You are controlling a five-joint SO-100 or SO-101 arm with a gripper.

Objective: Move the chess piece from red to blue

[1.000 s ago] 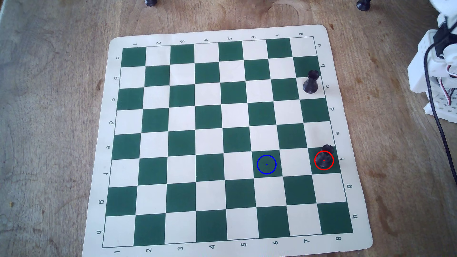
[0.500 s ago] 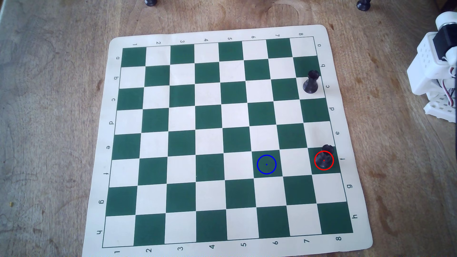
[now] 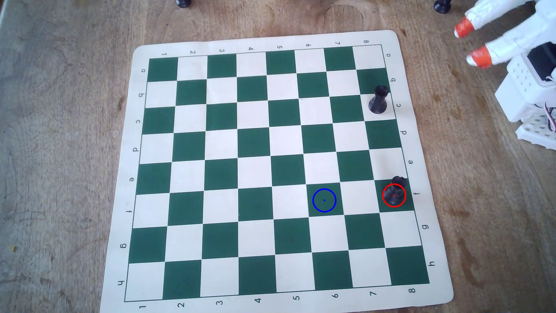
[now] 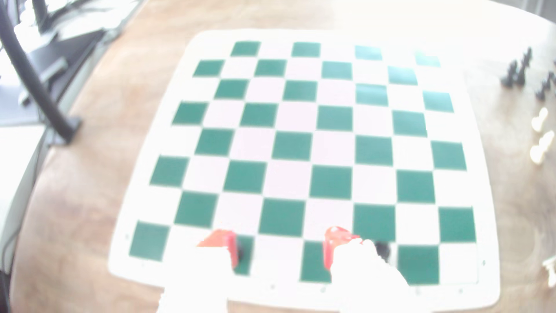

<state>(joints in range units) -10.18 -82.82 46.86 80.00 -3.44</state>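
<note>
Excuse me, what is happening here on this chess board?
A robot arm is starting to move a black rook. The rook stands inside the red circle at the board's right edge in the overhead view, untouched. The gripper hovers open and empty beyond the board's top right corner. The blue circle, two squares left, is empty. A second rook stands farther up.

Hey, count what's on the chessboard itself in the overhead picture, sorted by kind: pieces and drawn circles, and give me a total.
Black rooks: 2, one standing in the red circle, the other near the board's right edge.
Red circles: 1.
Blue circles: 1, nothing in it.
Total: 4
</note>
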